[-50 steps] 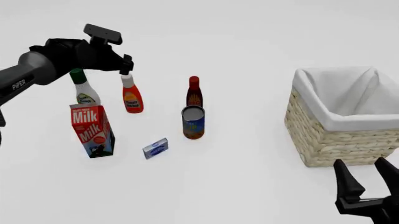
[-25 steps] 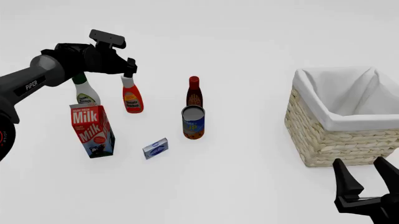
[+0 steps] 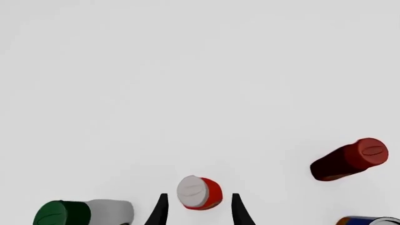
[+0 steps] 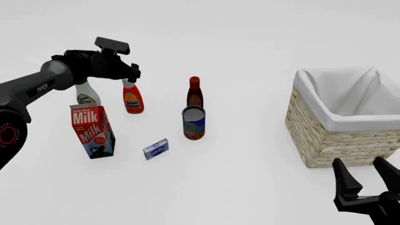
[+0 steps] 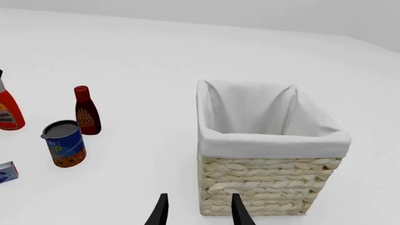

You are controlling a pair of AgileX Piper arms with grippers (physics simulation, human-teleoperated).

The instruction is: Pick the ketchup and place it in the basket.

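- Fingers (image 3: 165, 211) of my left hand are spread, one on each side of the ketchup (image 3: 200, 192) cap, above it and not touching in the left wrist view.
- From the front, my left gripper (image 4: 132, 75) hangs just over the ketchup (image 4: 132, 99), which stands upright on the tabletop (image 4: 250, 178).
- Just left of the ketchup stands a white bottle (image 4: 85, 95) with a green cap; a milk carton (image 4: 92, 131) stands in front of that bottle.
- To the ketchup's right stands a dark red bottle (image 4: 194, 92), with a can (image 4: 194, 123) right in front of it.
- Nearer to me, between carton and can, a small blue box (image 4: 155, 148) lies flat.
- The basket (image 4: 331, 136) sits well apart from the ketchup, far to the right, its white lining folded over the rim.
- My right gripper (image 4: 366, 180) hovers low in front of the basket, fingers (image 5: 161, 211) parted and gripping nothing.
- In the right wrist view the basket (image 5: 269, 192) fills the middle, with the can (image 5: 64, 143), dark red bottle (image 5: 87, 110) and ketchup (image 5: 9, 112) off to one side.
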